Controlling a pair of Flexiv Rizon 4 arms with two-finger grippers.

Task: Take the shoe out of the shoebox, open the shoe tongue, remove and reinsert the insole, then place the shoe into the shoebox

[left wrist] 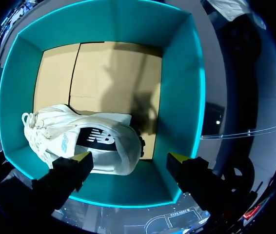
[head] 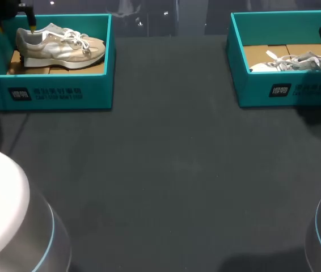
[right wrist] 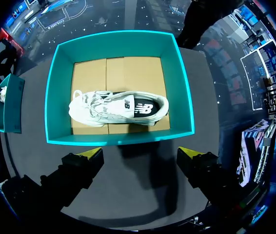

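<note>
- The dark table (head: 166,170) carries two teal boxes set well apart: the left shoebox (head: 53,93) at my far left and the right shoebox (head: 285,90) at my far right.
- Both boxes stand open, and I can see a cardboard floor in each.
- The left shoe (head: 58,46), pale with white laces, sits on its sole inside the left shoebox. Its toe points toward the middle of the table.
- The right shoe (head: 299,62), also pale, lies inside the right shoebox. In the right wrist view its opening faces up.
- My left gripper (left wrist: 129,158) hangs over the heel end of the left shoe with its jaws spread wide, holding nothing. I cannot tell whether it touches the shoe.
- My right gripper (right wrist: 140,153) hangs wide open and empty. The right shoebox and its shoe lie ahead of it, clearly apart from it.
</note>
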